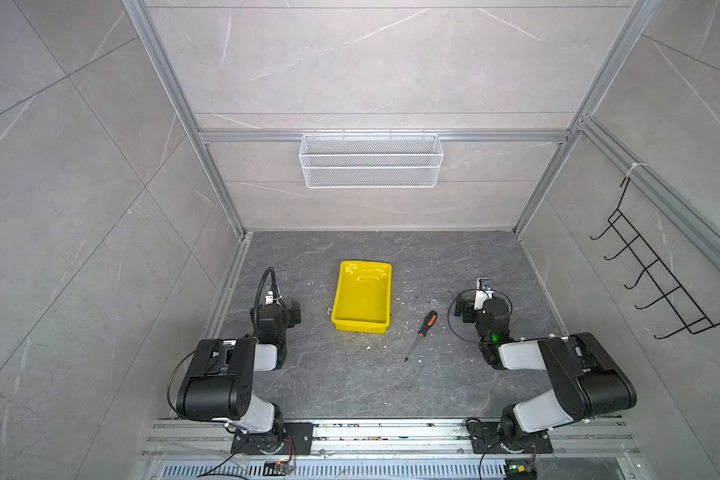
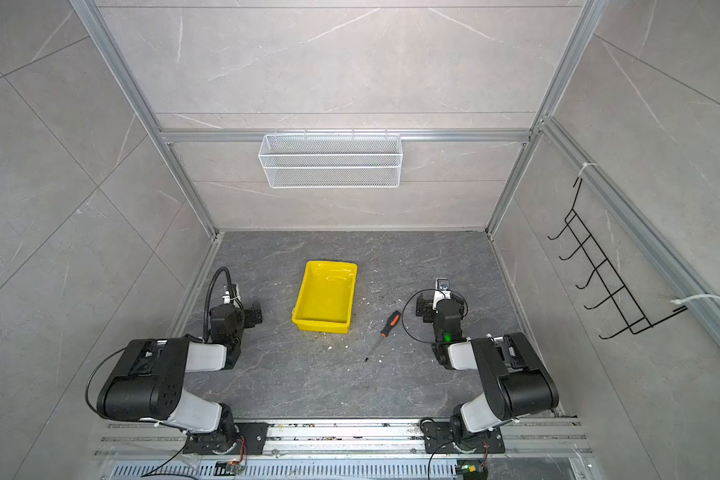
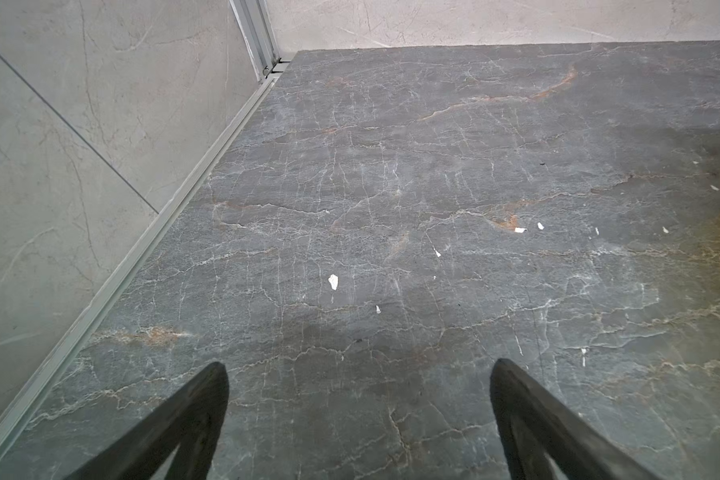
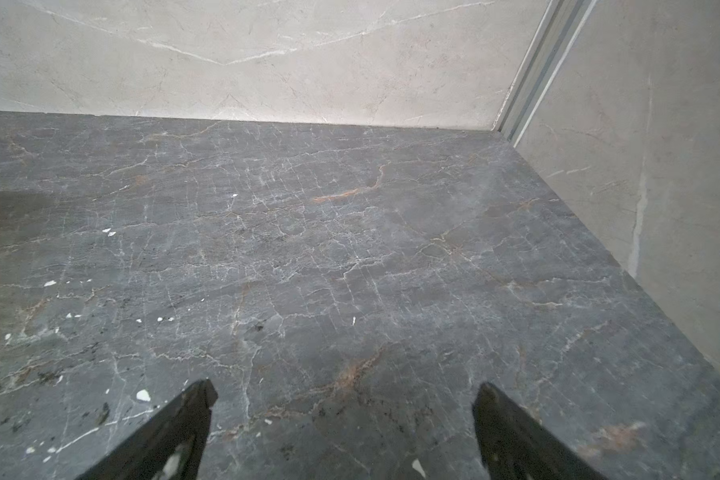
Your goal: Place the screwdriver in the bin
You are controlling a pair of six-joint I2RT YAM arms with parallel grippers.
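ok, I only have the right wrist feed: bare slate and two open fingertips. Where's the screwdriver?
Observer: The screwdriver lies flat on the table, between the bin and the right gripper.
Operator: Anything in the bin?
Observer: No, the yellow tray looks empty in both top views.
Operator: Left arm?
Observer: The left gripper is open over bare table, on the bin's other side.
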